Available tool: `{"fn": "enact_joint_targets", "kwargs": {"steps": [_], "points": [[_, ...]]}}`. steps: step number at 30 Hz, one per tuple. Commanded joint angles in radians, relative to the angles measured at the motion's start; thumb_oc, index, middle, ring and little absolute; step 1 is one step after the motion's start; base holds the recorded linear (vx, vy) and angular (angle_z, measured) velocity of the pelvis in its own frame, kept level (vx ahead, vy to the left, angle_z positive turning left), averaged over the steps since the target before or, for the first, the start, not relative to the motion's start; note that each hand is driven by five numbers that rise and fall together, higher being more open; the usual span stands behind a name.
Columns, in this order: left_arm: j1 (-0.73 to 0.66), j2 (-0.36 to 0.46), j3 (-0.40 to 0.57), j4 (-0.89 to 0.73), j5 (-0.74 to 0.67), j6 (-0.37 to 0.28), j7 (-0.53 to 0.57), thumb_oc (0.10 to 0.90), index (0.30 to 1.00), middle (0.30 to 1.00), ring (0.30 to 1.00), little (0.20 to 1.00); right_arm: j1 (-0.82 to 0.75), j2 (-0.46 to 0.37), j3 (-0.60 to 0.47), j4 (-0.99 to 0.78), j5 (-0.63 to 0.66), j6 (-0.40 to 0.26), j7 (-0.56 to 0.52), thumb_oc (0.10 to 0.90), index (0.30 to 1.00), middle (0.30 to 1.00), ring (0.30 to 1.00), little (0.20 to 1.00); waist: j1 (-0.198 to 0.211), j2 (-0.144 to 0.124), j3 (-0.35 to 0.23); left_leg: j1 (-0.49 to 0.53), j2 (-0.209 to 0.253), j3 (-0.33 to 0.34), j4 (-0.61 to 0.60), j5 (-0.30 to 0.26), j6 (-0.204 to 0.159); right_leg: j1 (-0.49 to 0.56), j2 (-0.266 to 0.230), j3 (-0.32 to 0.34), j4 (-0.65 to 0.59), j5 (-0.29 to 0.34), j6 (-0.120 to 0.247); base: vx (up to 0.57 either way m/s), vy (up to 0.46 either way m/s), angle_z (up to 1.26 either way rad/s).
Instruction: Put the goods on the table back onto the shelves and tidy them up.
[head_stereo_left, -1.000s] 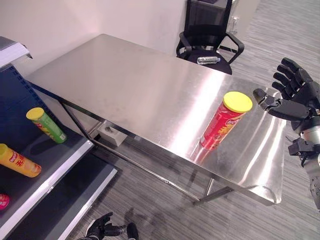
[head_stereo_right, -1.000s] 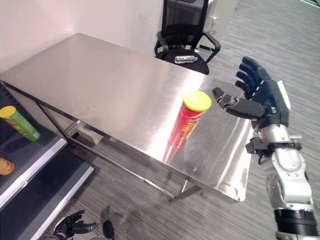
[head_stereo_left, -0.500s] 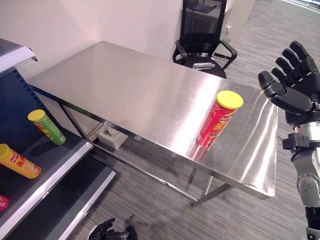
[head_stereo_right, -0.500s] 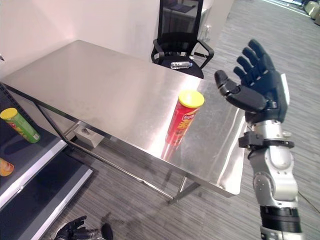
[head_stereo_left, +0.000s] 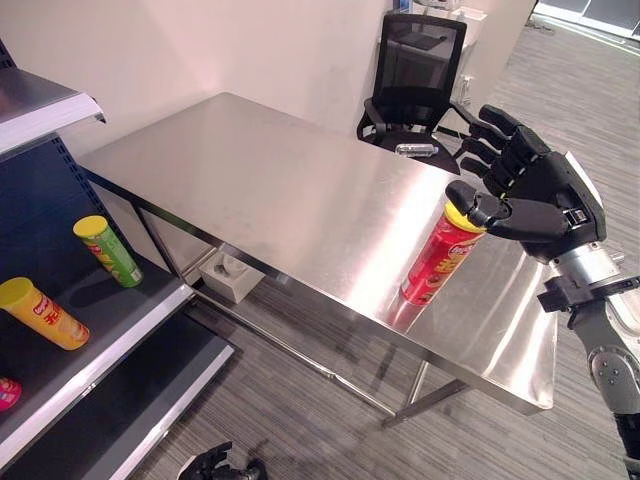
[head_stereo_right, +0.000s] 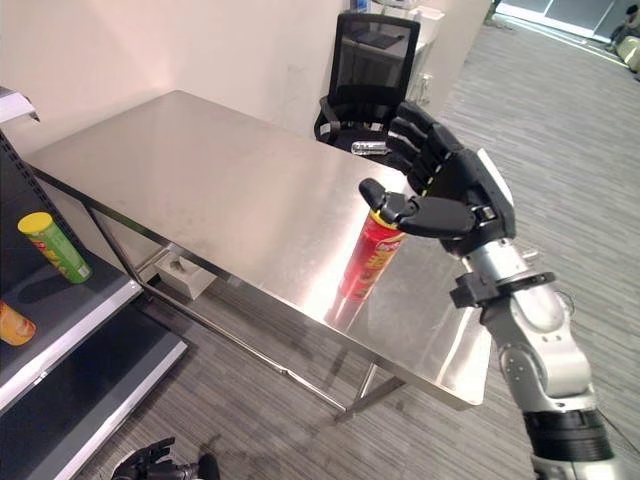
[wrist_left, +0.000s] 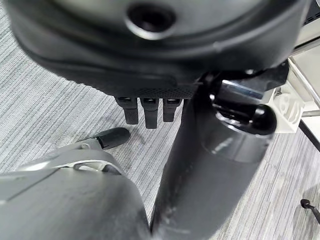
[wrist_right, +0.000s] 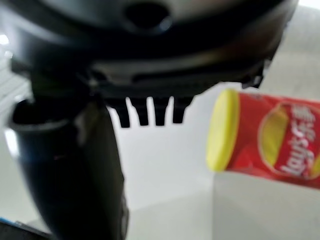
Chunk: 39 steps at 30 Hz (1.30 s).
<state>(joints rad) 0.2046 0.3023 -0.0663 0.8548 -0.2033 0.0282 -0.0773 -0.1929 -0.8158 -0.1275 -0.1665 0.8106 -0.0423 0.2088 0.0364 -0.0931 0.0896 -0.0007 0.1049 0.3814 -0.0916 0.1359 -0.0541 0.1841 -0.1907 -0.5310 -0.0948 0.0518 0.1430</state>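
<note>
A red chip can (head_stereo_left: 432, 270) with a yellow lid stands upright on the steel table (head_stereo_left: 250, 180), near its right front corner. My right hand (head_stereo_left: 545, 195) hovers at the can's top with fingers straight and spread. Its thumb crosses in front of the lid, and the fingers reach past it on the far side. In the right wrist view the can (wrist_right: 270, 137) lies beside the fingers, not enclosed by them. My left hand (head_stereo_left: 215, 465) hangs low near the floor, relaxed and holding nothing.
A shelf (head_stereo_left: 120, 330) at the left carries a green can (head_stereo_left: 108, 250), a yellow can (head_stereo_left: 40, 312) and a pink item (head_stereo_left: 5, 392). A black office chair (head_stereo_left: 420, 70) with a bottle (head_stereo_left: 415, 150) on its seat stands behind the table. A white box (head_stereo_left: 230, 275) sits under the table.
My right hand has come up and leftward from beside the can to its top, thumb now over the lid. The camera view has shifted; the can has not moved.
</note>
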Motion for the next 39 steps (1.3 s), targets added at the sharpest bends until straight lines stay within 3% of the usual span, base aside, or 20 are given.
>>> {"fn": "enact_joint_targets", "kwargs": {"steps": [1,11,23,28,39], "points": [[-0.054,0.023,-0.037,0.006,0.023,-0.033,-0.021,0.800,0.900,0.900,0.900,0.900,-0.075,-0.073,-0.109,-0.028,0.033,-0.061,0.012,0.800,0.900,0.900,0.900,0.900,0.038,0.032,-0.044,0.103,0.080,0.032,0.004,-0.043,-0.072,-0.007,-0.022,-0.037,0.007,0.025,0.051,-0.02,-0.009,0.04],[-0.054,0.021,-0.048,-0.002,0.043,-0.033,-0.030,0.800,0.900,0.900,0.900,0.900,-0.031,-0.120,-0.118,-0.046,0.019,-0.031,0.061,0.800,0.900,0.900,0.900,0.900,0.033,0.030,-0.045,0.097,0.082,0.025,0.004,-0.038,-0.075,-0.006,-0.018,-0.040,0.007,0.023,0.048,0.00,-0.002,0.02],[-0.059,0.014,-0.046,0.004,0.034,-0.033,-0.018,0.800,0.900,0.900,0.900,0.900,0.014,-0.149,-0.213,-0.009,-0.059,-0.047,0.011,0.800,0.900,0.900,0.900,0.900,0.020,0.025,-0.047,0.095,0.084,0.025,0.004,-0.042,-0.074,-0.012,-0.018,-0.031,0.007,0.026,0.052,0.00,0.000,0.00],[-0.058,0.014,-0.050,0.004,0.031,-0.030,-0.013,0.800,0.900,0.900,0.900,0.900,-0.002,-0.129,-0.207,-0.003,-0.077,-0.060,-0.010,0.800,0.900,0.900,0.900,0.900,0.022,0.026,-0.045,0.096,0.083,0.025,0.004,-0.045,-0.071,-0.014,-0.020,-0.027,0.007,0.028,0.053,0.00,0.000,0.00],[-0.055,0.018,-0.046,0.004,0.041,-0.032,-0.030,0.800,0.900,0.900,0.900,0.900,0.064,-0.169,-0.175,0.000,-0.082,-0.015,0.057,0.800,0.900,0.900,0.900,0.900,0.023,0.018,-0.038,0.095,0.079,0.022,0.004,-0.046,-0.070,-0.014,-0.022,-0.030,0.007,0.030,0.053,0.00,0.000,0.00]]}}
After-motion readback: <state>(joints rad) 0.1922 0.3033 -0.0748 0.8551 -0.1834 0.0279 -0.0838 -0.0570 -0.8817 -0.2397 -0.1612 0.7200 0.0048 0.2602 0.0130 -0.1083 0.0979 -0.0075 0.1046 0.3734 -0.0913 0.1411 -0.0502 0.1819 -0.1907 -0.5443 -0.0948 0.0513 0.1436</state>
